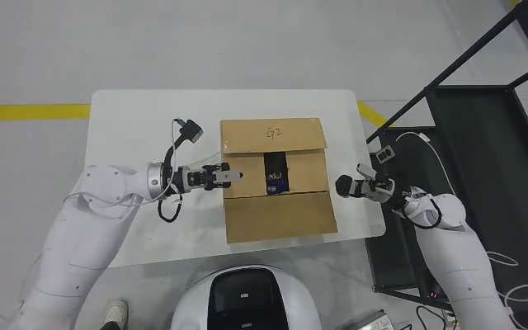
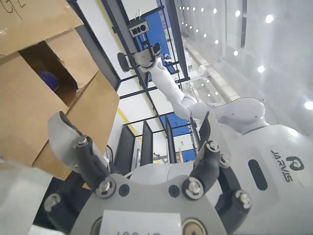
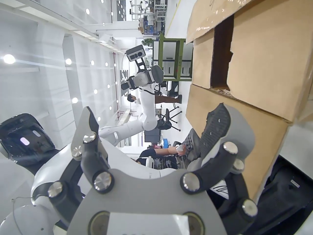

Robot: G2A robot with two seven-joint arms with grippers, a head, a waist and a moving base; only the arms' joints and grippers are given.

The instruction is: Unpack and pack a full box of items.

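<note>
I am holding my left end effector (image 1: 236, 176) with its fingers apart over the left edge of the brown cardboard box (image 1: 276, 219), which is sitting upright in the middle of the white counter (image 1: 140, 124). My right end effector (image 1: 341, 185), fingers also spread, is hovering just beside the box's right side. The top flaps are leaving a narrow gap, running far to near, that is showing a dark blue item (image 1: 277, 181) inside.

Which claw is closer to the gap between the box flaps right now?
Left. The left claw is over a flap of the cardboard box, just short of the gap; the right claw is beside the box's opposite edge, off the cardboard.
</note>
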